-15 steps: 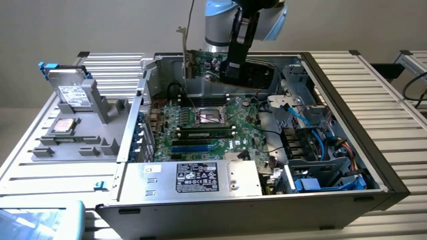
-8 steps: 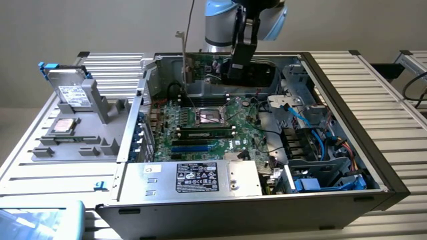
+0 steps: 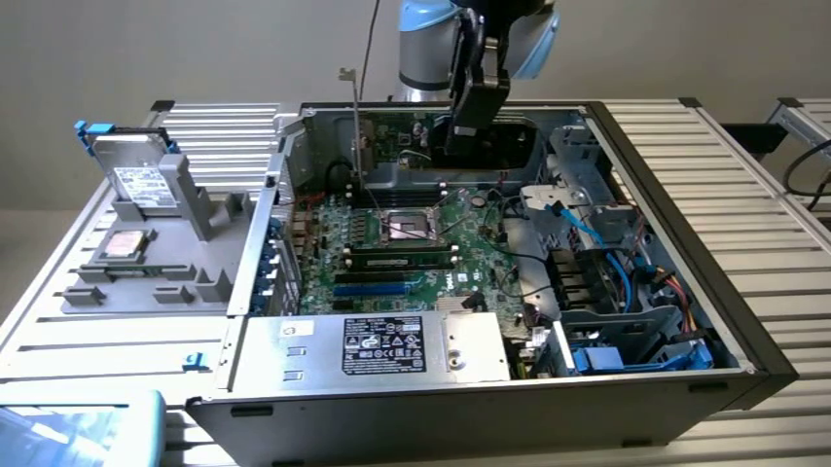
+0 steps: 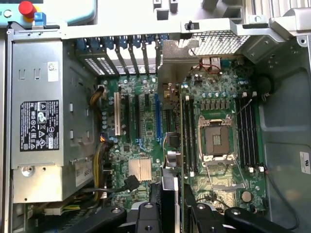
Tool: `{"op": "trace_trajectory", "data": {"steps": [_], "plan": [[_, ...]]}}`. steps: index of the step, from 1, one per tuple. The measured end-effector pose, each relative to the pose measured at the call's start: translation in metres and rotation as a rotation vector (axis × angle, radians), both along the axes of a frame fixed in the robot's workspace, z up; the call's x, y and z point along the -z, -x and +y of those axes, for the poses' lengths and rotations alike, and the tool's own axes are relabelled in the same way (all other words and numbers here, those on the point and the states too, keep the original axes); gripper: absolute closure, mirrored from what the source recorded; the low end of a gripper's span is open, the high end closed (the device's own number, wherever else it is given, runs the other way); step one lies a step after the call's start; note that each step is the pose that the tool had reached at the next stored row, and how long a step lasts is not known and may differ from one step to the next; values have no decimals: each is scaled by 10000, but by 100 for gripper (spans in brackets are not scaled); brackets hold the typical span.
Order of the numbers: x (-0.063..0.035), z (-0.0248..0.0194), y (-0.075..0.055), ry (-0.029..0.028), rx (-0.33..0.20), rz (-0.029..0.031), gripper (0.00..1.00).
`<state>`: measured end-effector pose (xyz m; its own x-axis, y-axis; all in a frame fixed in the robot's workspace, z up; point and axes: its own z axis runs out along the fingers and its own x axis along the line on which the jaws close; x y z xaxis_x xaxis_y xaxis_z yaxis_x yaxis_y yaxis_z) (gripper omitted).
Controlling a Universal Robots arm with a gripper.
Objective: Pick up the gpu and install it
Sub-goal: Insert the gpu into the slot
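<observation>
The gpu (image 3: 396, 138) is held on edge over the motherboard (image 3: 470, 209) of an open computer case (image 3: 692, 238), at about twelve o'clock from the empty processor socket (image 3: 413, 226) in the exterior view, with its silvery bracket (image 3: 356, 117) standing upright at the exterior view's left. The middle of the card is clamped between the narrowly closed fingers of the gripper (image 3: 464, 136). The power supply (image 3: 389, 345) is seen at six o'clock of the socket, and a grey parts tray (image 3: 143, 268) at nine o'clock of the case.

The arm (image 3: 429, 29) is cut off by the exterior view's upper edge. The gpu (image 4: 170, 141), gripped in the end effector (image 4: 171, 216), shows broadside, one face in view. Print on the power supply label (image 3: 387, 345) is unreadably small.
</observation>
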<state>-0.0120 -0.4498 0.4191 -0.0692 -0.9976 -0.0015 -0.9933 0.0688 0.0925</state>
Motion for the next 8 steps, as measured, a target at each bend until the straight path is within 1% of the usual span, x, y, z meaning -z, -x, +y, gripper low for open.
{"op": "trace_trajectory", "data": {"steps": [6,8], "plan": [[0,0,0,2,0,0,72],[5,2,3,27,0,-1,72]]}}
